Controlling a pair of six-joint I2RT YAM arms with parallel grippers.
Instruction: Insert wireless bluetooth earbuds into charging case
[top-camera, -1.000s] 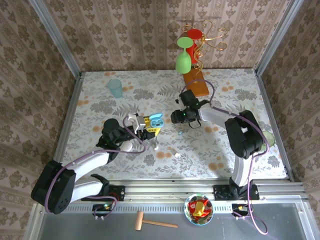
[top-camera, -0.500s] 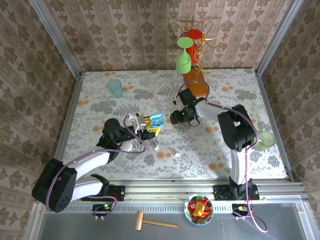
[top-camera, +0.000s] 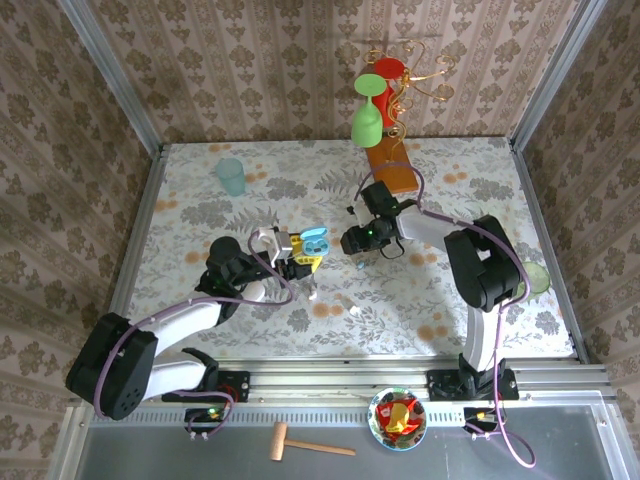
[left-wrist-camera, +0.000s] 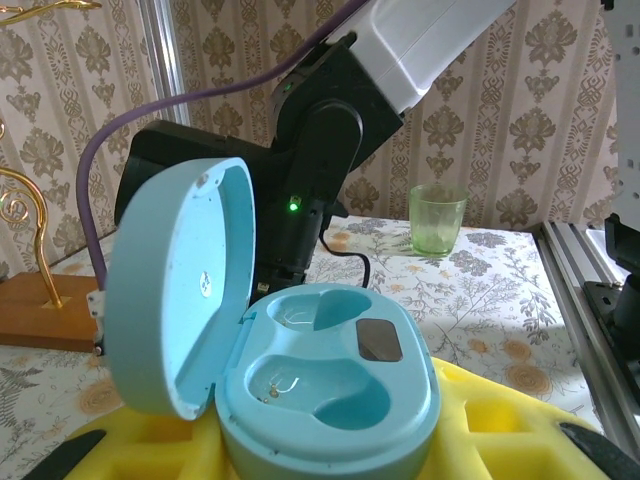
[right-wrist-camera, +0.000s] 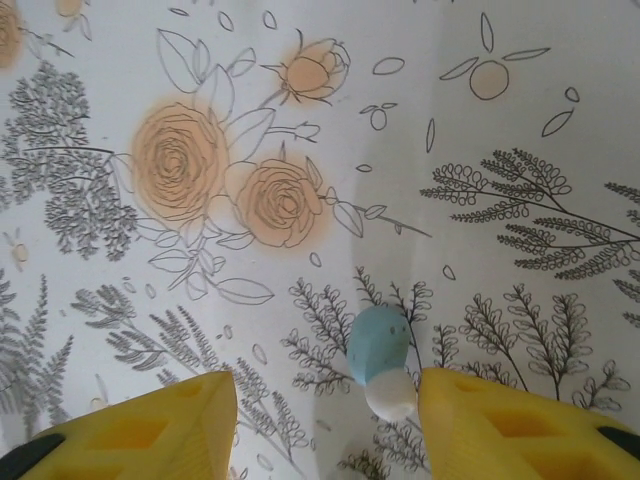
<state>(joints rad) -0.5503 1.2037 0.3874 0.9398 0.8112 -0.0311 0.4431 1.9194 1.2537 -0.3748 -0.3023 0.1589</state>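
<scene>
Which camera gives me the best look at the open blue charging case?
The left wrist view. There the open blue charging case sits close up, lid raised, with no bud in either well. The top external view gives it as just a small blue shape at the left hand.

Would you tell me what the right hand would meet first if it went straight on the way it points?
Likely the pale blue earbud on the tablecloth, between the right hand's open fingers; depth is unclear.
</scene>
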